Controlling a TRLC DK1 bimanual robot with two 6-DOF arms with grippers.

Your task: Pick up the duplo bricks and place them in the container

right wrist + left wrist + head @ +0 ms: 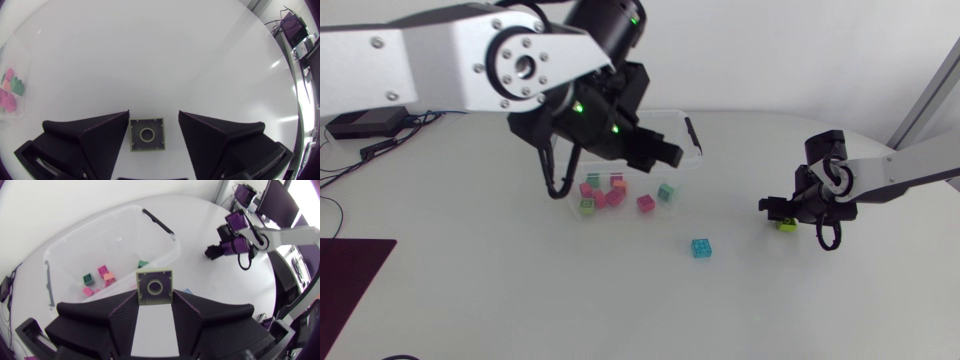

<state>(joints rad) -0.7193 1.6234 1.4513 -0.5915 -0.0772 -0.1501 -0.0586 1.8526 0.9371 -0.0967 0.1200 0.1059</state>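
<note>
Currently, my left gripper [155,295] pinching pale duplo brick [155,282] from two sides, hollow underside toward wrist camera, above clear container [125,235]. Container holds pink, green and orange bricks [615,193]. My right gripper [153,114] low over table [150,50], fingers spread; yellow-green brick [147,134] on table between them, close beside one finger, clear gap to other. Cyan brick [701,247] alone on table, between container and right gripper.
</note>
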